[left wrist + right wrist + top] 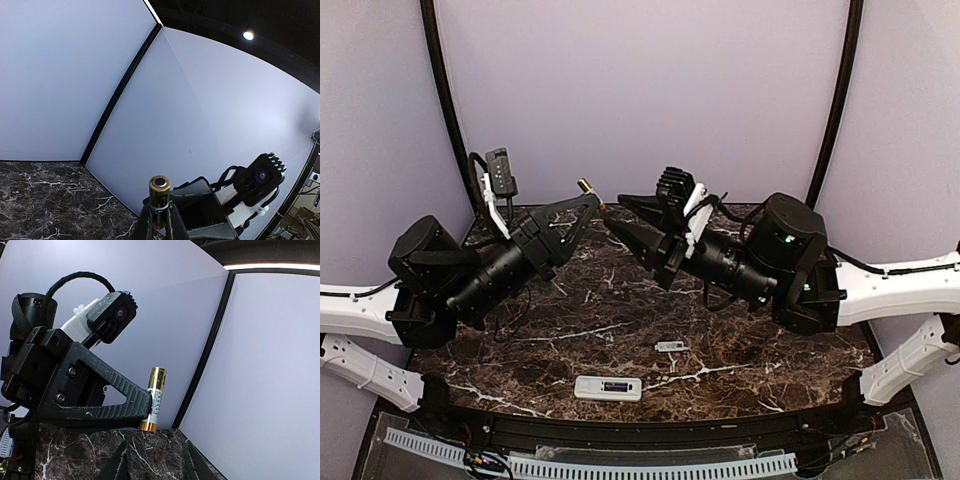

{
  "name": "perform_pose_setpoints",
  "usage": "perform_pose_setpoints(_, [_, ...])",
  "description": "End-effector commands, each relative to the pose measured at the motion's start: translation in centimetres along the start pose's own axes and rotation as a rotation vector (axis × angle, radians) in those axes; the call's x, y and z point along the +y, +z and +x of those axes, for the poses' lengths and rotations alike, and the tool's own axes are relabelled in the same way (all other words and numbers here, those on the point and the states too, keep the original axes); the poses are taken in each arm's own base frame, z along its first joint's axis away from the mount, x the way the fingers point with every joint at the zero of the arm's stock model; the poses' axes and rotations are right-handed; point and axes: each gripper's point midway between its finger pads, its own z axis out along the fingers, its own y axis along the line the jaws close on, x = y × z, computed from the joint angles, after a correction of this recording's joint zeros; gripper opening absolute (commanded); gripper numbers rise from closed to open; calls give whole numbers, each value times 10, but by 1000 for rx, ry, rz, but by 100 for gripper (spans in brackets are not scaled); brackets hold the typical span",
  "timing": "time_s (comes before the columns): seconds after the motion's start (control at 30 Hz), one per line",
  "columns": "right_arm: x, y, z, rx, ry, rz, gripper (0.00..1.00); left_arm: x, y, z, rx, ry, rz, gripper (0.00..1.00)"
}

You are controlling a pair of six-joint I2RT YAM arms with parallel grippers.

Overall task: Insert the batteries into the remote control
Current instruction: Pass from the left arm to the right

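My left gripper (590, 198) is raised over the far part of the table and is shut on a battery (586, 186) with gold ends and a pale label. The battery stands upright between the fingertips in the left wrist view (159, 200) and shows in the right wrist view (154, 399). My right gripper (613, 210) is open and empty, pointing at the left gripper's tip from close by. The white remote control (608, 388) lies near the front edge, its dark recess facing up with something bluish inside.
A small flat white cover piece (671, 347) lies on the dark marble table (550, 330), behind and right of the remote. Pale walls with black corner strips enclose the back. A slotted white rail (620, 466) runs along the near edge.
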Motion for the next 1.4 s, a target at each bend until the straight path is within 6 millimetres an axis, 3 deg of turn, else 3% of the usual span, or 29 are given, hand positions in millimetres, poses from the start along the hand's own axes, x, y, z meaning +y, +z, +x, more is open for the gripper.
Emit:
perform_pose_setpoints(0.0, [-8,2,-25,-77,-11,46,32,0,0,-11,-35,-25,-5,0])
perform_pose_setpoints(0.77, [1,14,-21,-48,-7,52,23,2,5,5,4,-36,-3,0])
perform_pose_setpoints(1.23, [-12,17,-19,-34,7,129,16,12,6,20,41,-4,-39,0])
perform_pose_setpoints(1.37, [-12,19,-18,-29,7,134,10,15,6,23,47,2,-51,0])
